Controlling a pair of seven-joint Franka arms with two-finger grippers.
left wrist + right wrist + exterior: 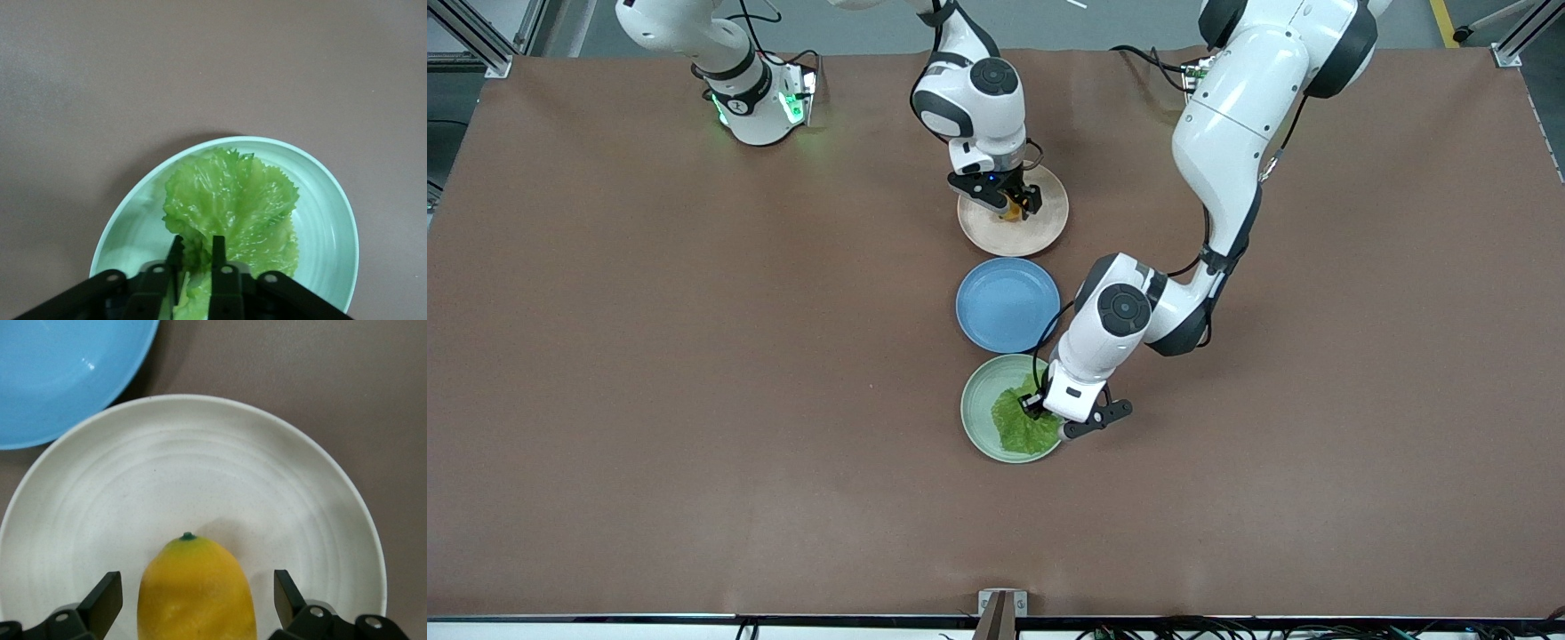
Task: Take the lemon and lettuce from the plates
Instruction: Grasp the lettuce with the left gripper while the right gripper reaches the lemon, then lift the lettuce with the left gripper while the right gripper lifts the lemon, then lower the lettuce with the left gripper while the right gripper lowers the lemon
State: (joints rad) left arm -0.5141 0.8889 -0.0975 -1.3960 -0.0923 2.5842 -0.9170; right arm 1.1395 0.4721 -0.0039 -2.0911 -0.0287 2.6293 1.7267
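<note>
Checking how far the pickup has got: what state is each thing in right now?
Lemon: lying on the beige plate, between open fingers, not gripped.
Lettuce: lying on the green plate, stem end pinched.
Blue plate: bare, between the other two.
Right gripper: open, down around the lemon.
Left gripper: shut on the lettuce, low over the green plate.

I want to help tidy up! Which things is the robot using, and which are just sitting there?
Using:
lemon on beige plate
lettuce on green plate
left gripper, pinching the lettuce
right gripper, open around the lemon

Just sitting there:
blue plate
</note>
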